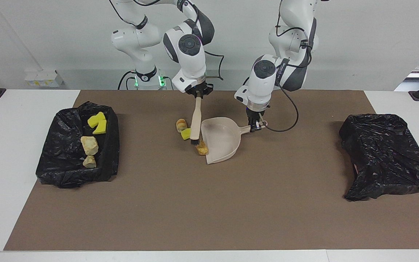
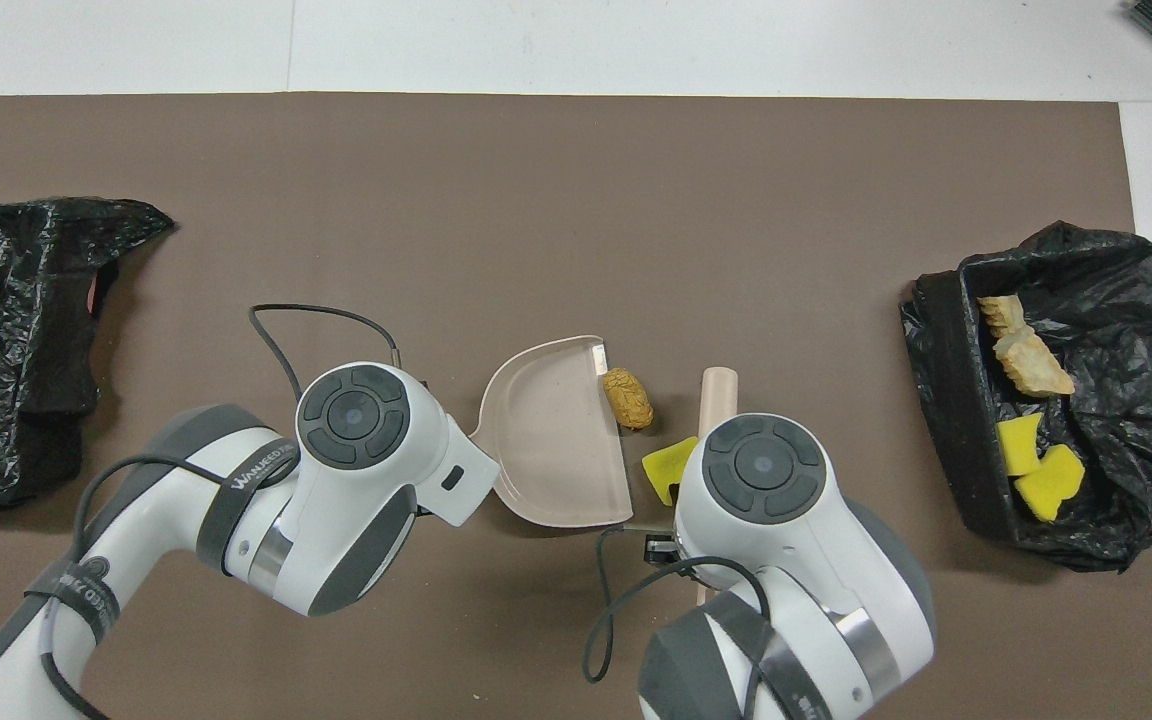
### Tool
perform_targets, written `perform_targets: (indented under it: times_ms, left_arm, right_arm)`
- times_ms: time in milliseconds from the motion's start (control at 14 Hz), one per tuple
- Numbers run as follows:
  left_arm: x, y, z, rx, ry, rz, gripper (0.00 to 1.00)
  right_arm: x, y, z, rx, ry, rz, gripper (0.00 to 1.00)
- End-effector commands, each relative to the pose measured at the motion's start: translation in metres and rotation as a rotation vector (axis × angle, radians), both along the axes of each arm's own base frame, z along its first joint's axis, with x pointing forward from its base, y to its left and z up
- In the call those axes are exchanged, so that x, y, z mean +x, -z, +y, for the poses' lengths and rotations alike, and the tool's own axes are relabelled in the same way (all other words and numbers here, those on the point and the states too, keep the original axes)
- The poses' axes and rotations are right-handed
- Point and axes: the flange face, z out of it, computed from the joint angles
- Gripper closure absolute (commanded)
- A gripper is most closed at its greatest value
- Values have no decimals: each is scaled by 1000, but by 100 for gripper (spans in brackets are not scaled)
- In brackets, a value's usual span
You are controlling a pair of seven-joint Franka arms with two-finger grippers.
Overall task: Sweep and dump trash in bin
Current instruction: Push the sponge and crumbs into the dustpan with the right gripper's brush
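Three pieces of trash lie on the brown mat by the beige dustpan (image 1: 221, 140) (image 2: 551, 440). An orange-brown lump (image 1: 202, 148) (image 2: 628, 397) rests at the pan's mouth. Beside it, toward the right arm's end, are a yellow sponge piece (image 1: 185, 134) (image 2: 666, 465) and a beige-orange lump (image 1: 181, 124). My right gripper (image 1: 197, 95) is shut on the top of the brush (image 1: 195, 120) (image 2: 717, 392), which reaches out over the mat with its bristles low between the sponge and the orange-brown lump. My left gripper (image 1: 256, 126) is shut on the dustpan's handle. The black-lined bin (image 1: 67, 171) (image 2: 936, 400) holds yellow and beige pieces.
A crumpled black bag (image 1: 387, 156) (image 2: 16, 340) lies at the left arm's end of the table. The left gripper's cable (image 1: 286, 123) trails on the mat beside the pan's handle. In the overhead view both wrists cover their grippers.
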Motion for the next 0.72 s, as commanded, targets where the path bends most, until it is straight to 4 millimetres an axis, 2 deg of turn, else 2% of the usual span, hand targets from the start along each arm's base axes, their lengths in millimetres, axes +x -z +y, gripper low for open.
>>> perform_targets:
  times_ms: [0,215,358,501,644]
  left_arm:
    - [-9,2,1,8,5,-9,100]
    - [-9,1,1,12,12,-8,100]
    - [-9,0,-1,30,39,-22,100]
    - [-14,-1,-8,38,69,-31,100]
    - [-15,-1,-9,38,86,-32,100]
  right_arm:
    - [-26,9,-37,-80,76,-14,100]
    - [-69,24,-58,-109,96,-7,100]
    - [-88,30,-62,-80,107,19,100]
    - [-100,34,-60,-14,103,43,100]
    - [-108,59,-44,32,64,-20,100]
